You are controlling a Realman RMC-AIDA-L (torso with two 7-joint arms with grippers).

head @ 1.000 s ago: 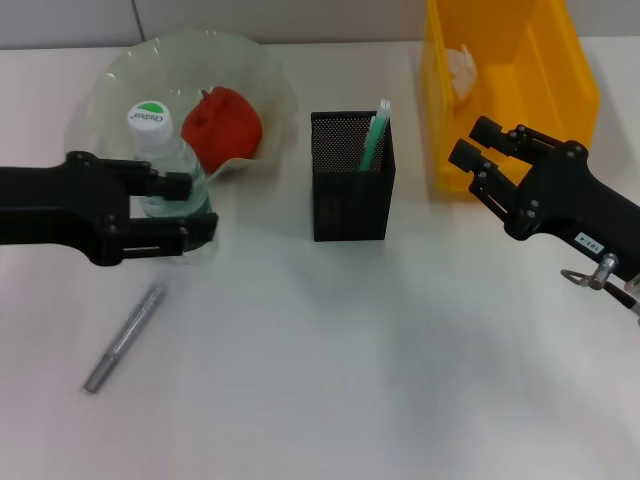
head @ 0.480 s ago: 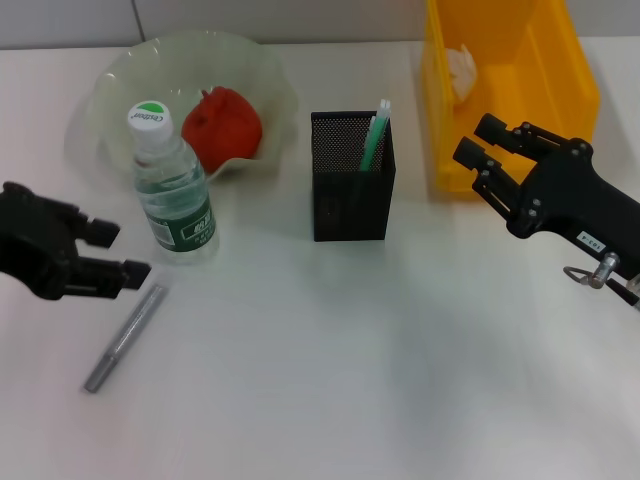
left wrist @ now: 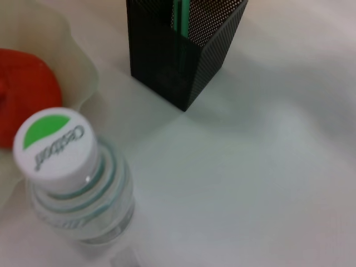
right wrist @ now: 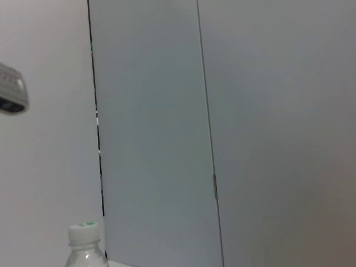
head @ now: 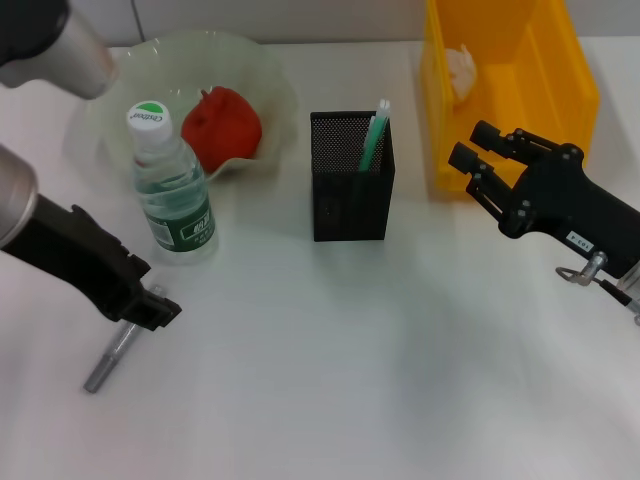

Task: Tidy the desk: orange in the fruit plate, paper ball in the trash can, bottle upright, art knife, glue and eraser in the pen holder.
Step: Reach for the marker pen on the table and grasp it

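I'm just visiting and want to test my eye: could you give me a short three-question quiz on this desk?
1. True or false: the bottle is lying on its side.
2. What sits in the yellow bin? A) the orange B) a paper ball C) the knife
3. Fill in: the left hand is down over the grey ____ lying on the desk.

Key
1. False; it stands upright, cap on top.
2. B; the paper ball is in it. The orange lies in the plate.
3. Knife. The right hand hovers open near the bin.
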